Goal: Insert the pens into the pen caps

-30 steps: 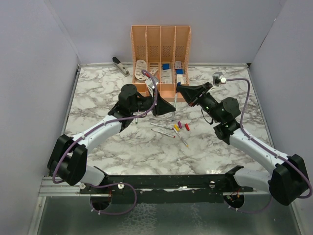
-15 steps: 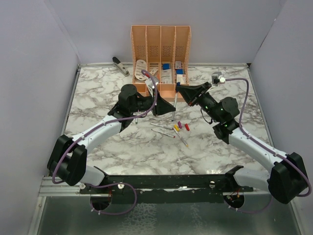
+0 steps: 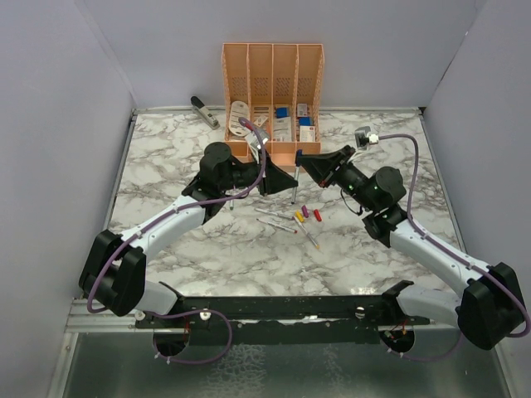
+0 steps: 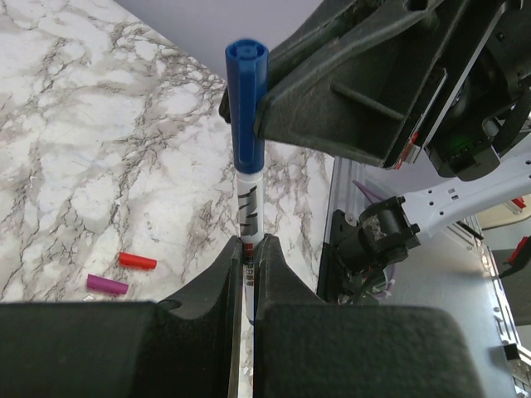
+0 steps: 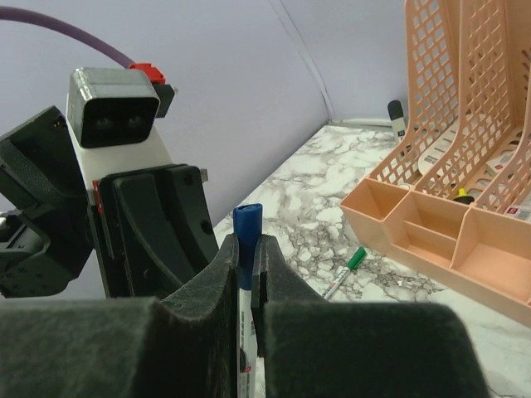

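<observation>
Standing by the marble table, I see both arms reaching in toward its middle, just on the near side of the peach organizer, and meeting on one pen.

That pen is off the table and stands nearly upright between the arms, with the blue cap on its top end. The left pincer comes in from the left and is closed tight on the white barrel low down. The right pincer comes in from the right, higher up, with its fingers pinched in on the cap and the barrel just beneath it. One grip sits above the other on the same line.

Everything next seems to turn on that upright axis. A push to seat the cap has to run straight down the barrel, the right pincer bearing down and the left bracing from below. Any sideways lean between the grips would likely bend or twist the thin pen. The cap looks to be on already, though I cannot tell whether it is fully home.

Near of the pair, the other loose pens lie flat on the table. Just to their right are the yellow cap, the purple cap and the red cap, all close together and not yet fitted. They lie about as close to one arm as the other
</observation>
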### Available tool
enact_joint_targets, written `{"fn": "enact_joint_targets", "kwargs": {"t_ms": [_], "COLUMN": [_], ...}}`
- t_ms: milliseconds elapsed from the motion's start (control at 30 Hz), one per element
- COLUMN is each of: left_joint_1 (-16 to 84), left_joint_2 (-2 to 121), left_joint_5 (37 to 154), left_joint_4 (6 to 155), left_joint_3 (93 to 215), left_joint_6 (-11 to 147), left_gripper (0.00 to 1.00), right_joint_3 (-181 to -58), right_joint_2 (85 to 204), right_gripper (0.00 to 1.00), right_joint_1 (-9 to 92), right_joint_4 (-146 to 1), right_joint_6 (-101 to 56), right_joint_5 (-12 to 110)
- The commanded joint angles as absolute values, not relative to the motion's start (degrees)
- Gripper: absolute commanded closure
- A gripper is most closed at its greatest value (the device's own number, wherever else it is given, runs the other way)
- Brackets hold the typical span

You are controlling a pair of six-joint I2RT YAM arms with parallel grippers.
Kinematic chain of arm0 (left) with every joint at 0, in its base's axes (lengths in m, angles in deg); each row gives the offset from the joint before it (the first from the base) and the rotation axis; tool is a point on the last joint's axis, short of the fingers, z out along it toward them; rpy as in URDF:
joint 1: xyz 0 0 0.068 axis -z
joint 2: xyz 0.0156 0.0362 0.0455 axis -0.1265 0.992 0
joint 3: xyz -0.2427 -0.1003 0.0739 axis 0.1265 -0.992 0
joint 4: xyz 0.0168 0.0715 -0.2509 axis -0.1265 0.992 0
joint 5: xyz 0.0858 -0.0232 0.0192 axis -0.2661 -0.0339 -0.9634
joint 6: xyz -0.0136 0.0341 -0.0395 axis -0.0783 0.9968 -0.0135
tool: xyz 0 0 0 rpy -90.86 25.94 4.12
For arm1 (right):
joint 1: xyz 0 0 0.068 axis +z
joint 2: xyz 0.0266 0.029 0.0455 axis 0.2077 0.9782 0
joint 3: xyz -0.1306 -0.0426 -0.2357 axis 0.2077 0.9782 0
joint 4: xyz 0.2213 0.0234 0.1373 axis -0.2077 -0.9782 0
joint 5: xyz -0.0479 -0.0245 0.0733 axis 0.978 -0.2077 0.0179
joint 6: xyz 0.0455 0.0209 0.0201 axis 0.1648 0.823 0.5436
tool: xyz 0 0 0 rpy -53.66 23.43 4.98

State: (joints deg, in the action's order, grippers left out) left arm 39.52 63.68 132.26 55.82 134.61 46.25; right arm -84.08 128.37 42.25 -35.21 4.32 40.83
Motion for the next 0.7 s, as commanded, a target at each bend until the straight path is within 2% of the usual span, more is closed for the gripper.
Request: {"fn": "enact_joint_targets", "kwargs": {"t_ms": [0,267,667], "left_joint_1": [39.35,39.35,39.37], "left_joint_2": [63.6,62.65,58.56], "left_joint_5": [131.05,127.48,110.88], "left_joint_4": [53.67,53.71,53.89], "left_joint_3": [137.19,138.71,139.6], "left_joint_6": [46.67,47.56,51.38], "left_gripper": [1.0,1.0,1.0], "right_joint_3": [-82.82,-84.48,-86.43], "right_joint_2": [128.26,130.72,132.62], "right_gripper": [0.99,0.99,0.99], "right_joint_1": [42.31,42.8,47.18], "right_joint_4": [-37.09,-43.07,-56.25], "right_joint_6": [5.61,3.65,-4.58], "right_joint_5": [37.86,35.56,40.64]}}
